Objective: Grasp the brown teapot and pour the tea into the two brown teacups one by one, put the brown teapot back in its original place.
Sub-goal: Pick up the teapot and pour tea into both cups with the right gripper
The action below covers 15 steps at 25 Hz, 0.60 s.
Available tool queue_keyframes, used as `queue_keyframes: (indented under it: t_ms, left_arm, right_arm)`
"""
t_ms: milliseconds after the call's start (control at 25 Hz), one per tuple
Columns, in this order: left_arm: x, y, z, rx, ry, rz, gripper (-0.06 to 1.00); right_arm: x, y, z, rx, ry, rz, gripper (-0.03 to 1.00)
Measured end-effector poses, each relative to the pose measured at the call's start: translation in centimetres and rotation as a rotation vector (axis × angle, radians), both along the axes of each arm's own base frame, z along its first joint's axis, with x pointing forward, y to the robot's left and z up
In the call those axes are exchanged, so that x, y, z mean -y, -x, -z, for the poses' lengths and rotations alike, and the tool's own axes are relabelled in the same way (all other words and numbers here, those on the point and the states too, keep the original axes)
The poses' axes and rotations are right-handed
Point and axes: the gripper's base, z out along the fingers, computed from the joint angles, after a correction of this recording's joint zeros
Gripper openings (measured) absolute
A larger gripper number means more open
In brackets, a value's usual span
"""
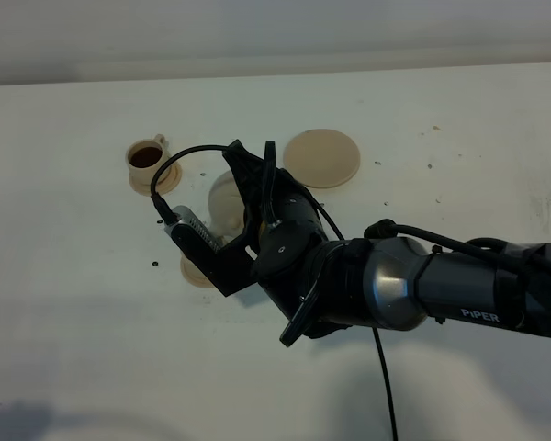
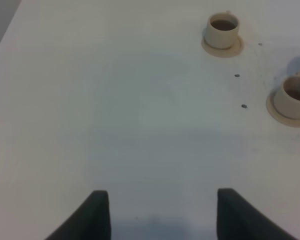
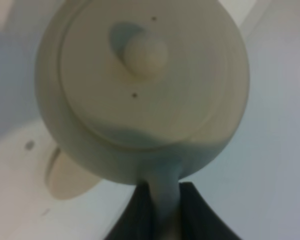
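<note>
With right fingers (image 3: 195, 212) tight on the handle of the teapot (image 3: 140, 90) and left fingers (image 2: 97, 215) wide, seemingly pouring above the near cup (image 2: 294, 97), with tea showing in the far cup (image 1: 147, 158); next, needing to level the teapot and return it to the saucer (image 1: 321, 156).

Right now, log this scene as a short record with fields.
brown teapot: held up, lid on
right claw: shut on the brown teapot's handle
large saucer: bare
far teacup: upright, dark tea inside
near teacup: upright, fill unclear
left claw: open, holding nothing
</note>
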Motion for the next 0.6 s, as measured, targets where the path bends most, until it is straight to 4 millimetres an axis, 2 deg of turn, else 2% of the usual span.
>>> queue_keyframes:
  t_ms: [600]
  left_arm:
    - [0.0,0.0,0.0,0.0,0.0,0.0,0.47]
  right_arm:
    - [-0.34,-0.2,-0.45,0.067,0.053,-0.074,0.12]
